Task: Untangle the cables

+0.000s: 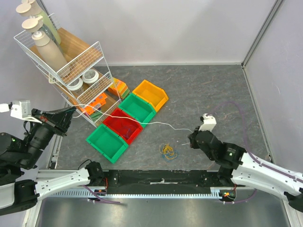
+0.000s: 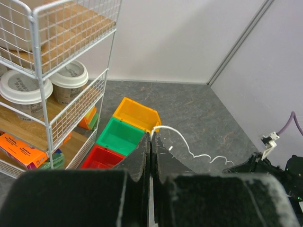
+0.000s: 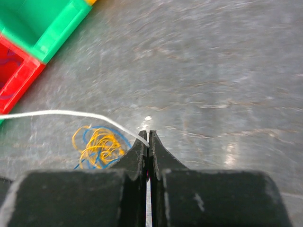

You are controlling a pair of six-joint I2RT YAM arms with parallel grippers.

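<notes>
Cables (image 1: 167,151) lie in a small yellow heap on the surface (image 1: 203,90), near the right fingers (image 3: 136,153). Those and the left fingers (image 2: 141,158) each pinch an end of one white wire (image 1: 161,124), likely stretching it free of the heap.

The tangle of cables (image 1: 167,151) is too small in the top view to tell one strand from another. In the right wrist view it is blurred, with its right edge behind a finger (image 3: 135,158) of the right gripper (image 3: 148,139). There the white strand (image 3: 61,113) runs off the left edge, and the red bin (image 3: 14,66) and green bin (image 3: 42,23) are cropped. In the left wrist view the left gripper (image 2: 150,137) hides much of the red bin, and the wire rack (image 2: 41,90) is cut off at the top and left.
</notes>
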